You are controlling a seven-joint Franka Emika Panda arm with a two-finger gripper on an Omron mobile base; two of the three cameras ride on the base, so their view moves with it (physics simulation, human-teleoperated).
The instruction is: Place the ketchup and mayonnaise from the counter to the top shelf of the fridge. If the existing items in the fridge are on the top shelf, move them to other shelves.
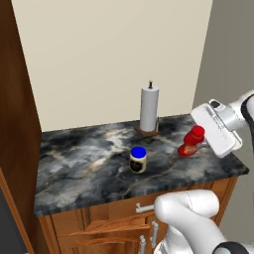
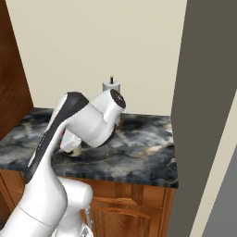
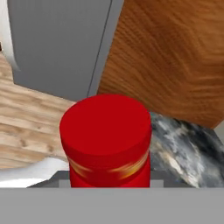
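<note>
You have the tool [image 1: 199, 140] closed on the ketchup [image 1: 191, 142], the red bottle near the right end of the dark marbled desk [image 1: 89, 168]; in the hand view its red cap [image 3: 106, 130] sits right up against the camera, which fits a grip on the bottle's body below the cap. From the left base view the bottle looks tilted, and you cannot tell whether its base is touching the desk or just clear of it. The mayonnaise [image 1: 138, 159], the jar with the blue lid, stands upright near the middle of the desk, well apart from the ketchup, and a paper towel roll [image 1: 149, 109] stands on its holder toward the back wall. So the step in hand is, by my reading, picking up the first of the two items, with the mayonnaise untouched. Next you will likely need to raise the bottle well clear of the desk edge, then bring the base round toward the fridge; the tall grey panel [image 2: 203, 115] at the right may be its side, though that is not certain. Keep the bottle steady while you turn, since a tilted grip could let it slip.
</note>
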